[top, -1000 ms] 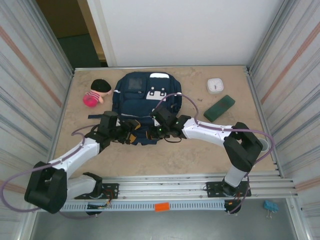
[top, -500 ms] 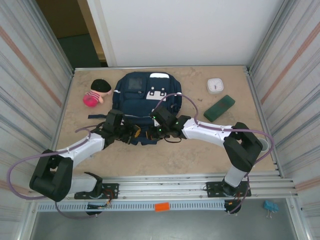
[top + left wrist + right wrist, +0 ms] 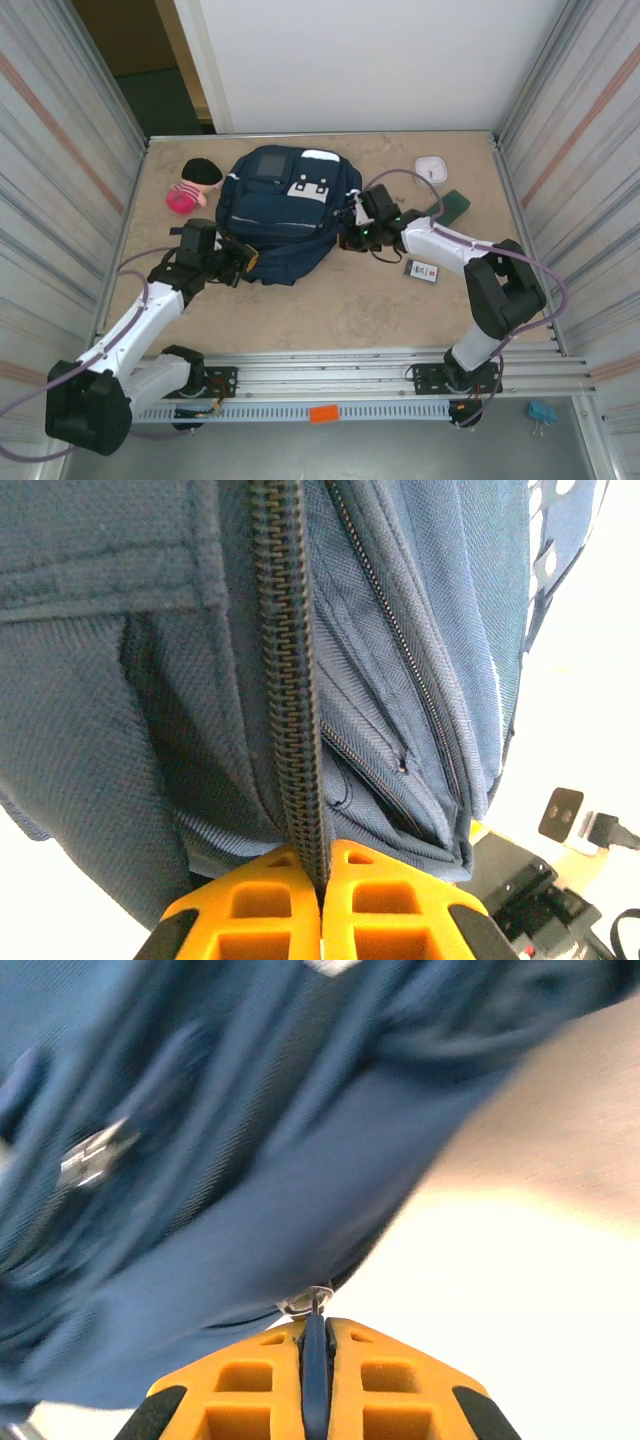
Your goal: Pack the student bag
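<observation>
While the student bag (image 3: pixel 280 215) lay on the surface (image 3: pixel 330 310) between both arms, my left gripper (image 3: pixel 322 865) clamped its zipper seam (image 3: pixel 290 680) and my right gripper (image 3: pixel 315 1335) pinched the pull tab (image 3: pixel 314 1365); I judged steady, opposed tension best

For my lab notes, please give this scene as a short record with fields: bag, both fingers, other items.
bag: student bag, lying on table
left fingers: shut on its zipper
right fingers: shut on its thin blue tab
loose items: pink doll, white square item, green case, small card
</observation>
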You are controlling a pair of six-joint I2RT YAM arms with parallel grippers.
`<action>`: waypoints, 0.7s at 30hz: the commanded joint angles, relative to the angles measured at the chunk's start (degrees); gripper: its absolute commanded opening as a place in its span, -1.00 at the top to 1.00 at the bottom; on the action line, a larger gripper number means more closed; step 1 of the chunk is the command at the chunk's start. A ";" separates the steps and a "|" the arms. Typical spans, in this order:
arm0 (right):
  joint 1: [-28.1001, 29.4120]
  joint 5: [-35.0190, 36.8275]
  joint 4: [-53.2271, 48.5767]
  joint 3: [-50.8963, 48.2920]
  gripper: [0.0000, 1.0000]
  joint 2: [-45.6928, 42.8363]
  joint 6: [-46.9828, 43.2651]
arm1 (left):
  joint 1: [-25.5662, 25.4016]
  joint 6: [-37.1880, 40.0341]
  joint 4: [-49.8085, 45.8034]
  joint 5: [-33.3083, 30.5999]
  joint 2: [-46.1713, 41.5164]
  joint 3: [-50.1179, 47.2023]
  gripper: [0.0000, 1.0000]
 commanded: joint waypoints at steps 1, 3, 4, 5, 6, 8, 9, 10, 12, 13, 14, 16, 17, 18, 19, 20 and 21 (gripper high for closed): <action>-4.69 0.99 -1.90 1.56 1.00 1.84 -4.67 | 0.81 2.09 -5.59 0.52 -3.29 1.03 1.00; -6.95 0.70 -1.17 2.91 1.00 3.32 -4.73 | 0.79 1.33 -5.97 1.75 -4.22 1.15 1.00; -8.07 0.64 -0.52 3.57 1.00 4.16 -4.69 | 0.82 0.96 -6.01 2.44 -4.80 1.06 1.00; -8.86 0.71 -0.08 4.18 1.00 4.97 -4.50 | 0.68 0.61 -6.12 2.86 -5.22 1.03 1.00; -9.70 0.93 0.19 5.01 1.00 6.09 -4.11 | 0.54 0.36 -6.52 3.45 -5.76 0.93 1.00; -11.19 1.43 0.32 6.45 1.00 8.03 -3.36 | 0.46 0.56 -8.24 3.70 -6.92 1.03 1.00; -11.84 1.69 0.59 7.14 1.00 8.88 -3.11 | 0.44 0.70 -9.31 3.62 -7.57 0.99 1.00; -12.32 1.83 1.06 7.62 1.00 9.46 -2.88 | 0.34 0.73 -10.27 3.43 -8.40 0.79 1.00; -13.03 1.81 1.57 8.59 1.00 10.54 -2.51 | 0.13 0.50 -11.13 3.15 -9.85 -0.22 1.00; -13.26 1.64 1.88 9.02 1.00 10.80 -2.41 | 0.12 0.17 -11.24 3.12 -10.36 -0.78 1.00; -13.32 1.45 2.15 9.62 1.00 11.16 -2.35 | 0.00 -0.47 -11.24 3.20 -11.02 -1.59 1.00; -13.41 1.37 2.33 10.44 1.00 11.63 -2.43 | -0.52 -1.67 -11.08 3.06 -11.91 -2.96 1.00; -13.32 1.42 2.24 10.77 1.00 11.80 -2.47 | -0.89 -2.15 -10.92 2.91 -12.36 -3.29 1.00; -13.38 1.48 2.24 10.83 1.00 11.88 -2.55 | -1.21 -2.53 -10.99 2.58 -12.68 -3.66 1.00; -13.43 1.67 2.16 10.75 1.00 11.69 -2.73 | -1.45 -2.76 -10.95 2.28 -12.93 -3.78 1.00; -13.41 1.94 2.09 10.59 1.00 11.58 -2.95 | -1.63 -3.05 -10.96 2.12 -13.23 -3.80 1.00; -13.49 2.18 1.91 10.40 1.00 11.33 -3.34 | -1.64 -3.19 -10.94 1.81 -13.53 -3.80 1.00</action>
